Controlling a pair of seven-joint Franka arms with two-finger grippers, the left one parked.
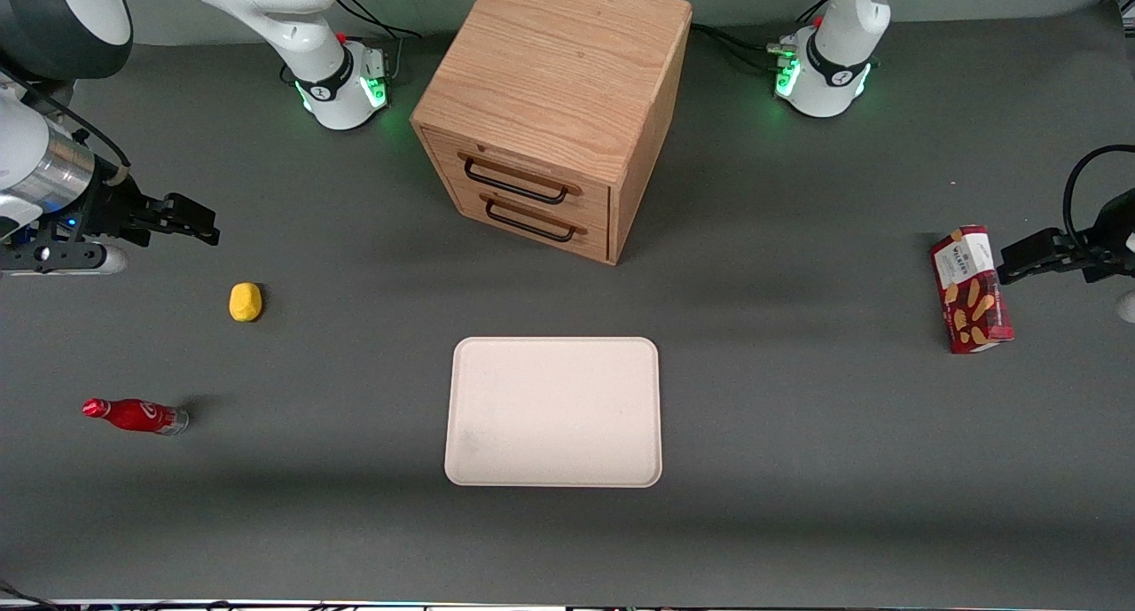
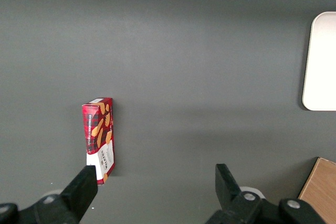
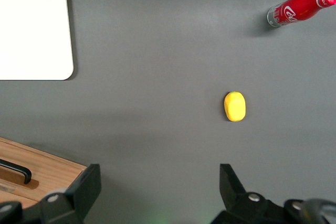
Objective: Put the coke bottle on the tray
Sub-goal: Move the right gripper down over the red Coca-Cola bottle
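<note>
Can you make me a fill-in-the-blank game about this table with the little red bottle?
1. The coke bottle is ____ on its side on the table, nearer the front camera than the yellow lemon.
2. The tray has ____ on it.
3. The wooden cabinet has ____ drawers, both shut.
4. The gripper hangs above the table with its jaws ____.

Missing words: lying; nothing; two; open
</note>
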